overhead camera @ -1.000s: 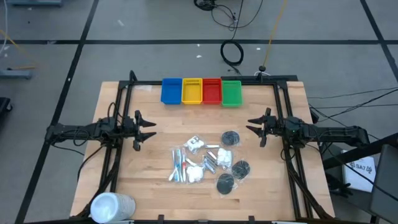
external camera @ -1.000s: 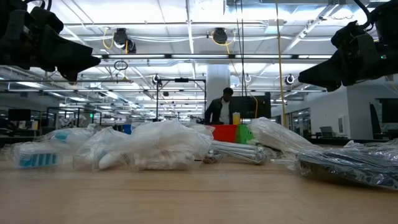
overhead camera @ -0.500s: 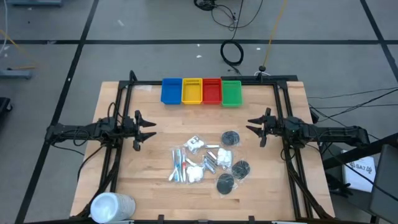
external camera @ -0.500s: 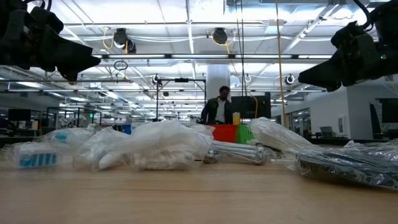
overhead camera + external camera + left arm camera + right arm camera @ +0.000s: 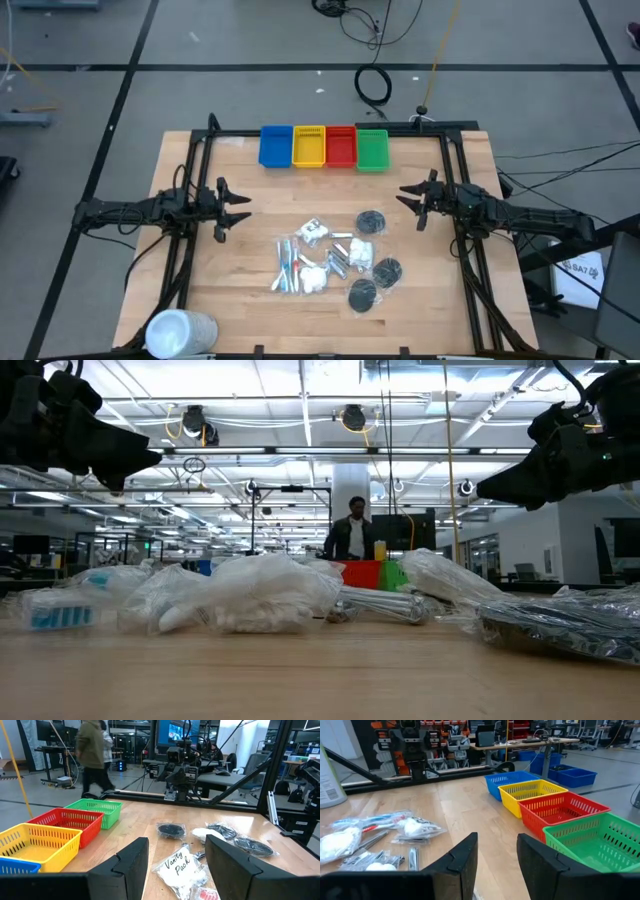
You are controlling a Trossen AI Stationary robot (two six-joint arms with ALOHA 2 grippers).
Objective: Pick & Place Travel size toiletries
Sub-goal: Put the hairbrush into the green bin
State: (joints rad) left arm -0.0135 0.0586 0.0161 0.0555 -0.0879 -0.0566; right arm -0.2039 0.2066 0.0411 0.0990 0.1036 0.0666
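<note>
The left tool (image 5: 240, 209) hangs over the desk's left side, fingers parted with nothing between them; the right tool (image 5: 408, 205) hangs opposite, a narrower gap between its fingers, also empty. Between them, on the pale wooden desk (image 5: 240, 290), lies the untouched heap of small travel toiletries (image 5: 335, 256): dark round discs, white packets, silver tubes, clear-wrapped sticks. Judging by this, picking has not begun. Next, one tool must descend over a single item at the heap's edge.
</note>
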